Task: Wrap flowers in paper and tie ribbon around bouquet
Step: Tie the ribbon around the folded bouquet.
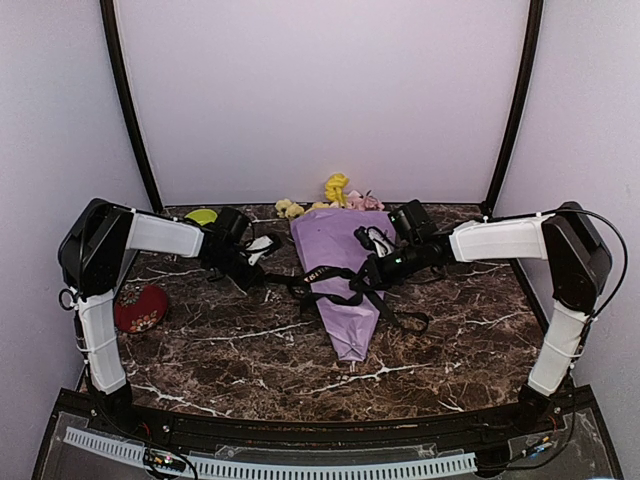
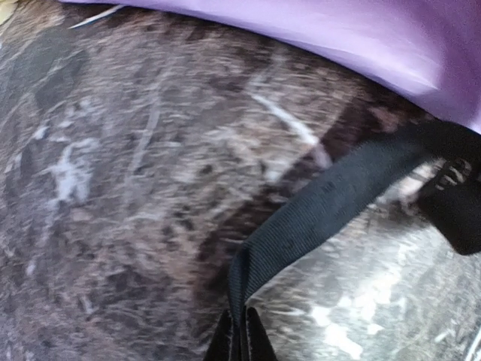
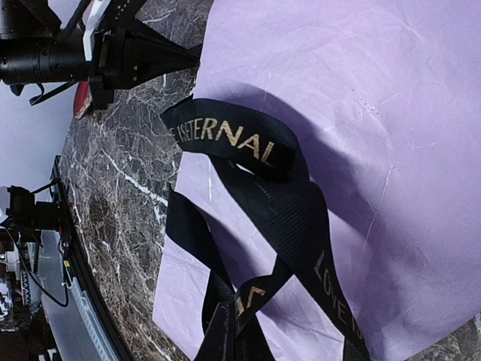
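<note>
Black flat lettered ribbon (image 1: 318, 273) lies crosswise over lilac paper-cone bouquet (image 1: 338, 240).
L gripper (image 1: 266, 282) & R gripper (image 1: 368, 274) each clamped shut on ribbon; bouquet sits right of L, beneath R, long axis across strap.

- left arm (image 1: 165, 235) stretched inward, low; left gripper (image 2: 240, 342) pinched tight on ribbon (image 2: 323, 203)
- right arm (image 1: 495, 240) mirrored, reaching inward; right gripper (image 3: 229, 335) clamped on ribbon too

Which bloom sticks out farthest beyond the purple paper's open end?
The bright yellow bloom, mid-bunch; the cream blooms left of it and the pink blooms right of it sit closer to the paper.
</note>
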Available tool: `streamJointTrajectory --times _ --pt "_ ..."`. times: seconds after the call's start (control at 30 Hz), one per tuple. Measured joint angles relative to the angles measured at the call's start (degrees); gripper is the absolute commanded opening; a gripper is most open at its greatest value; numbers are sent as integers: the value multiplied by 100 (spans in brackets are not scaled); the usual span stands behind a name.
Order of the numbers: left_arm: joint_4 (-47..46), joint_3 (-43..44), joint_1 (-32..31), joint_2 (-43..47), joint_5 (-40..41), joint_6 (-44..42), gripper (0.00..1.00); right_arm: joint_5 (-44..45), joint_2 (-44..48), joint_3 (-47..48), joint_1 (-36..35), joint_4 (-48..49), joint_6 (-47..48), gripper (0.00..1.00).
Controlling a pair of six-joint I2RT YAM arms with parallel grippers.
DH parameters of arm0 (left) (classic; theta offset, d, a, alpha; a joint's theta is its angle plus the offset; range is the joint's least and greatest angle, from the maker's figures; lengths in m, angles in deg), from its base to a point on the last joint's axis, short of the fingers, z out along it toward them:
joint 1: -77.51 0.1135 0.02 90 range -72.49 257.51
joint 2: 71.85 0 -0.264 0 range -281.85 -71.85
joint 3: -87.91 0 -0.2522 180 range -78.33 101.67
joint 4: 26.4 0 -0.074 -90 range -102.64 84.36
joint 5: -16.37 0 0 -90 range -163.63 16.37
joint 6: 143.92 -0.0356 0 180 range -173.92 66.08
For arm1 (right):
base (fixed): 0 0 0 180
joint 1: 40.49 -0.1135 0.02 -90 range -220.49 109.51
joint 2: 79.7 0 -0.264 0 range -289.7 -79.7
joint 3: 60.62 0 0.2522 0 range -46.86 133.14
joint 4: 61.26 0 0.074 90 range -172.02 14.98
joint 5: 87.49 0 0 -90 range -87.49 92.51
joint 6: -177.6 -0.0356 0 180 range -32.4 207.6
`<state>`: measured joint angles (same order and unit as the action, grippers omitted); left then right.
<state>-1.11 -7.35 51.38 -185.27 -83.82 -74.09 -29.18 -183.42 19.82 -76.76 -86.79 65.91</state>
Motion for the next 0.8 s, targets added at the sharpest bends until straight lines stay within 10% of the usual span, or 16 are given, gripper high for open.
streamJointTrajectory --times 0.53,0.8 --pt "-761 -833 391 678 1797 1408 0 76 262 -28 601 -542 315 0" --pt "-1069 -1281 463 1283 1893 1805 0 739 -411 1659 1248 -874 728 0"
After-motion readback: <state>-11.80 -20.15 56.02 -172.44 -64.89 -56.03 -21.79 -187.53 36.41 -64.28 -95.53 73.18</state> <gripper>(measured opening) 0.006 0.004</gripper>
